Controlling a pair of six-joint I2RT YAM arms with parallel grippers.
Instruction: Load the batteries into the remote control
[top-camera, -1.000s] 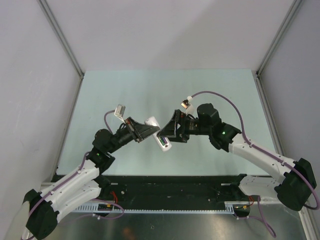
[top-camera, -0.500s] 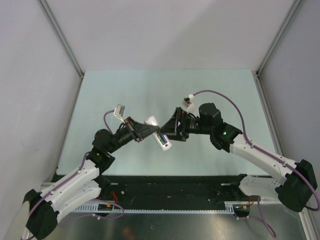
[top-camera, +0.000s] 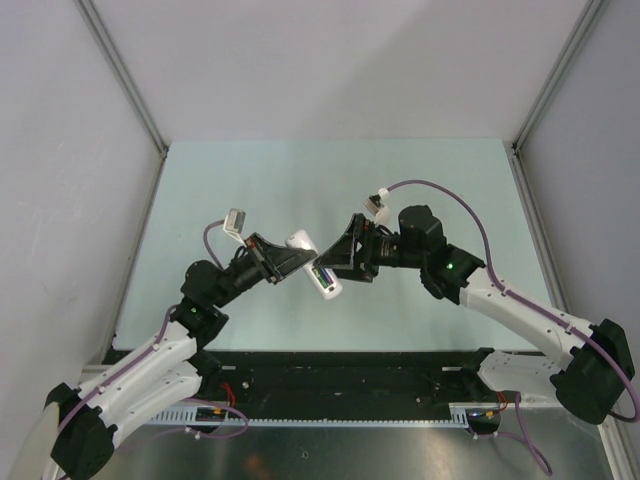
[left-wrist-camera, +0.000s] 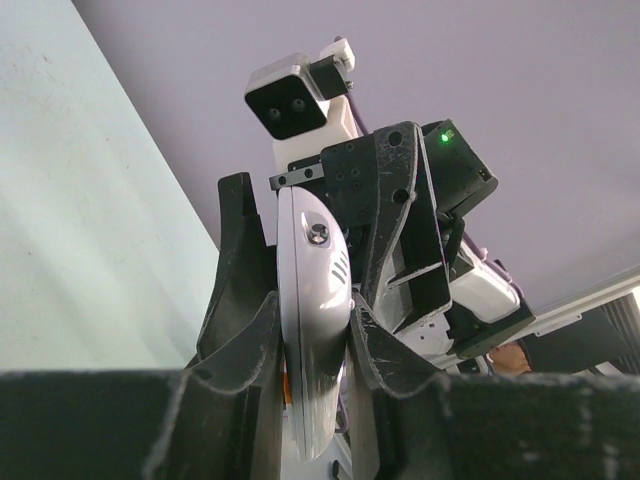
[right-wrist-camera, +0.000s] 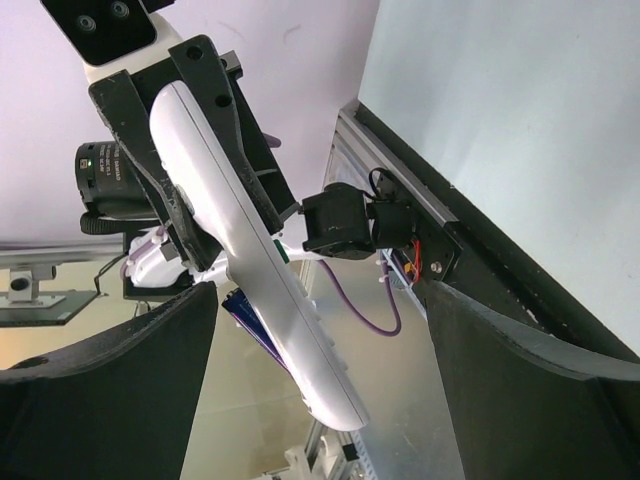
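The remote control (top-camera: 328, 287) hangs tilted above the middle of the table (top-camera: 250, 180), with the batteries (top-camera: 321, 273), one green and one purple, lying in the recess on its back. The left gripper (top-camera: 292, 258) is clamped tight on the remote's upper half. The right gripper (top-camera: 338, 265) stands spread wide close beside the remote, gripping nothing.

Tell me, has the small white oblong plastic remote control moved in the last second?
No. Seen from above, the remote control keeps its spot above the middle of the pale green table.
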